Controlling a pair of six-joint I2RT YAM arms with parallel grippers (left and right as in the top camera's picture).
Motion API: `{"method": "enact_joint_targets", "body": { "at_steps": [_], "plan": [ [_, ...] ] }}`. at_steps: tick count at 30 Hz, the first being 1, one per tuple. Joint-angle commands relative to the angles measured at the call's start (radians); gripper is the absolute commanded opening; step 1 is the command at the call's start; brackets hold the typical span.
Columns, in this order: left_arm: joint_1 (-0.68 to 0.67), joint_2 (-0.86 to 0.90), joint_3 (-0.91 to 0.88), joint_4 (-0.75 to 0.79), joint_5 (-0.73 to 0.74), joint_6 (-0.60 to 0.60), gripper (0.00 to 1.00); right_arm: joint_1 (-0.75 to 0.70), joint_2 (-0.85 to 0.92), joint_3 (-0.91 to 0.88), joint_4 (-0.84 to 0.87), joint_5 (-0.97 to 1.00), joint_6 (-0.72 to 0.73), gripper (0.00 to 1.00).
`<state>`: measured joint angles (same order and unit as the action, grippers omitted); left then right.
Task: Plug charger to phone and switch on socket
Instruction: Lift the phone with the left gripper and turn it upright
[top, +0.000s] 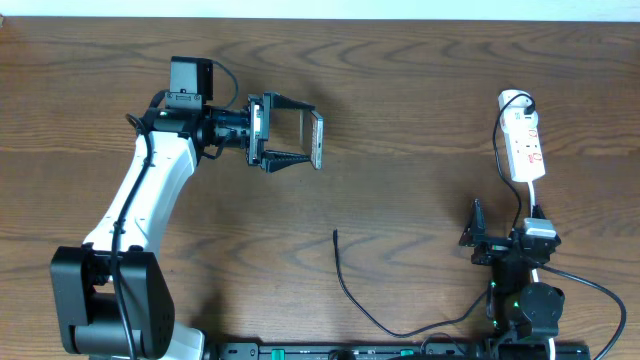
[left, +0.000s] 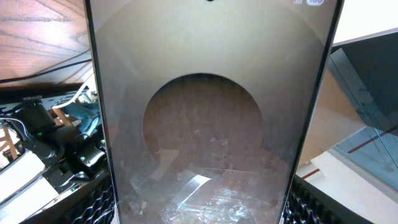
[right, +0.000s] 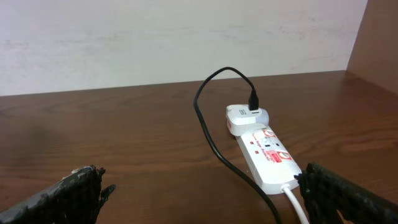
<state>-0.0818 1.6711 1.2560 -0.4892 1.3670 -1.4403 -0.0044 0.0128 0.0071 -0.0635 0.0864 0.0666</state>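
While the phone (top: 317, 138) is clamped by its edges in the left gripper (top: 306, 137), the charger (top: 336, 250) tip lies loose on the wood below it. I think the right gripper (right: 200, 186) (jaws wide apart, holding nothing) should pinch the cable just behind its tip. The socket (top: 524, 148) sits by the far right edge, with lots of bare table (top: 420, 120) between.

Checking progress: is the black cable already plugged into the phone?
No: the cable tip lies on the table, apart from the phone.
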Motion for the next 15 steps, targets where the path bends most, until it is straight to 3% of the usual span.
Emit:
{"method": "enact_joint_targets", "body": {
  "at_steps": [1,15],
  "plan": [
    [0.0,-0.024,0.034,0.006,0.061,-0.005,0.07,0.006,-0.002,-0.002,-0.003,0.009,-0.012,0.99],
    [0.0,-0.024,0.033,0.005,0.058,0.002,0.08,0.006,-0.002,-0.002,-0.003,0.009,-0.012,0.99]
  ]
}}
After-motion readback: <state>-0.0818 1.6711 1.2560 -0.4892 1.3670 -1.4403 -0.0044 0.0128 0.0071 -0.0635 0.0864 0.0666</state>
